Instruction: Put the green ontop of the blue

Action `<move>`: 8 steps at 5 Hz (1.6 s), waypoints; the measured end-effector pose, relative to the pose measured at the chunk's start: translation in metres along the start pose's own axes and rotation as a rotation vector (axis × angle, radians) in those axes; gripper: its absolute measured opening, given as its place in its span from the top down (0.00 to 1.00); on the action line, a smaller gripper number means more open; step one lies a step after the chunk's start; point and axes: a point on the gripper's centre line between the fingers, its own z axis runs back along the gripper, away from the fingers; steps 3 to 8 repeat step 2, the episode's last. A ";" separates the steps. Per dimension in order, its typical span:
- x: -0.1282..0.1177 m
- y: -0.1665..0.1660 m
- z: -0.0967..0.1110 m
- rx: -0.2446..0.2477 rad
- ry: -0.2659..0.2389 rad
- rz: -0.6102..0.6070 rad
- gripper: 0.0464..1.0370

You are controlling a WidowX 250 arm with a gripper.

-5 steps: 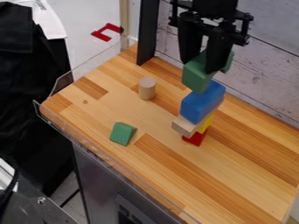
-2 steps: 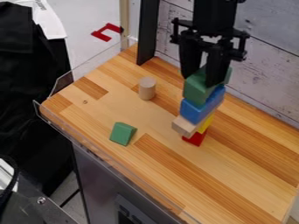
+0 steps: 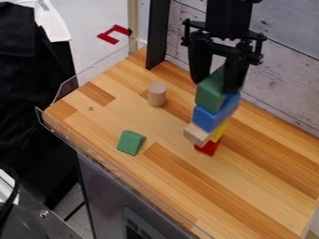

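The black gripper (image 3: pixel 215 87) hangs at the upper right, its fingers parted on either side of the large green block (image 3: pixel 209 97). That green block rests on top of the blue block (image 3: pixel 210 117). Under the blue one, the stack has a natural wood block (image 3: pixel 196 134), a yellow block (image 3: pixel 218 132) and a red block (image 3: pixel 208 148) at the bottom. A smaller green block (image 3: pixel 131 142) lies apart on the tabletop, left of the stack.
A wooden cylinder (image 3: pixel 157 94) stands upright left of the stack. Low clear walls edge the wooden tabletop (image 3: pixel 249 186). A black post (image 3: pixel 157 37) and a whitewashed plank wall (image 3: pixel 287 70) stand behind.
The gripper has come down with the large green block, which now sits on the blue block instead of above it. Since the last earlier frame, the fingers have spread apart.
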 end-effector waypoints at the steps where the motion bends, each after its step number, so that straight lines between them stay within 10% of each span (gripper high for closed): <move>1: 0.000 0.002 0.000 -0.002 -0.003 0.031 0.03; 8: -0.001 0.002 0.006 0.005 0.001 0.054 0.04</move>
